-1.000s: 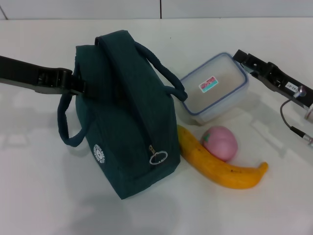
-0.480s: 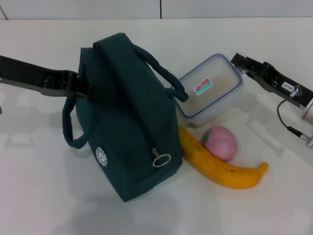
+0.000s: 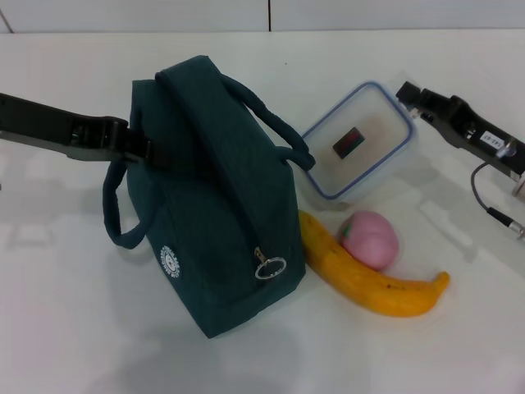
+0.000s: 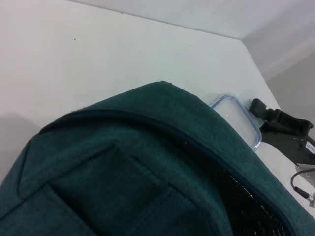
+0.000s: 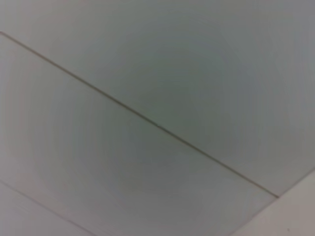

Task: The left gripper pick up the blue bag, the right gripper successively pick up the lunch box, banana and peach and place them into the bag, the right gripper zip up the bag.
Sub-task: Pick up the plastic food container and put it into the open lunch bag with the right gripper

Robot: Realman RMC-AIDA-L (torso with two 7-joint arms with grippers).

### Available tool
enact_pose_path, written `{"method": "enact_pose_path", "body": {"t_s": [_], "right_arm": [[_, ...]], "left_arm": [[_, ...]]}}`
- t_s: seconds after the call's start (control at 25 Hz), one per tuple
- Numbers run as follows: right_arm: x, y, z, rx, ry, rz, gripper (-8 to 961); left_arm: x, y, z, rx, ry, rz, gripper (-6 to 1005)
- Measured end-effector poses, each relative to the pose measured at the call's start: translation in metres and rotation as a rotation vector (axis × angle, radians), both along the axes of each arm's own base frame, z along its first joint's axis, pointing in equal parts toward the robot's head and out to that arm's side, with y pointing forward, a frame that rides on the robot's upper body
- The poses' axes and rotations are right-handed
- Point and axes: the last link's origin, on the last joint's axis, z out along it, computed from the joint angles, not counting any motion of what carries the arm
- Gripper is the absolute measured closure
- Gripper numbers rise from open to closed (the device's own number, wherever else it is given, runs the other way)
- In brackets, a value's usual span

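Note:
The blue bag is dark teal and stands in the middle of the white table, its zipper ring at the near end. My left gripper reaches in from the left and is shut on the bag's far-left end, beside a hanging handle. The lunch box is lid up and only slightly tilted just right of the bag, with my right gripper shut on its far right corner. In front of it lie the pink peach and the banana. The left wrist view shows the bag, the lunch box and the right gripper.
A cable loops off the right arm near the table's right edge. The white table runs back to a pale wall. The right wrist view shows only a plain pale surface with a thin seam.
The lunch box has tilted slightly, its lid still up, as the right gripper rose at its corner. The bag shifted slightly right early on, then stayed put.

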Motion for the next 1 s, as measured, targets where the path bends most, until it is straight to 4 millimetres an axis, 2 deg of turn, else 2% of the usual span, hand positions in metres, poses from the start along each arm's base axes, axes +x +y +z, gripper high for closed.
{"method": "enact_pose_path", "body": {"t_s": [0.12, 0.64, 0.8, 1.0], "right_arm": [[0.002, -0.002, 0.007, 0.033, 0.037, -0.004, 858], [0.010, -0.021, 0.037, 0.139, 0.216, 0.009, 857], [0.005, -0.024, 0.045, 0.161, 0.268, 0.044, 857], [-0.013, -0.020, 0.060, 0.160, 0.357, 0.136, 857]], "left_arm": [[-0.001, -0.001, 0.001, 0.003, -0.004, 0.003, 962], [0.000, -0.002, 0.000, -0.002, -0.010, 0.009, 962], [0.001, -0.002, -0.001, -0.007, -0.013, 0.008, 962], [0.008, -0.004, 0.000, -0.013, -0.066, -0.016, 961]]}}
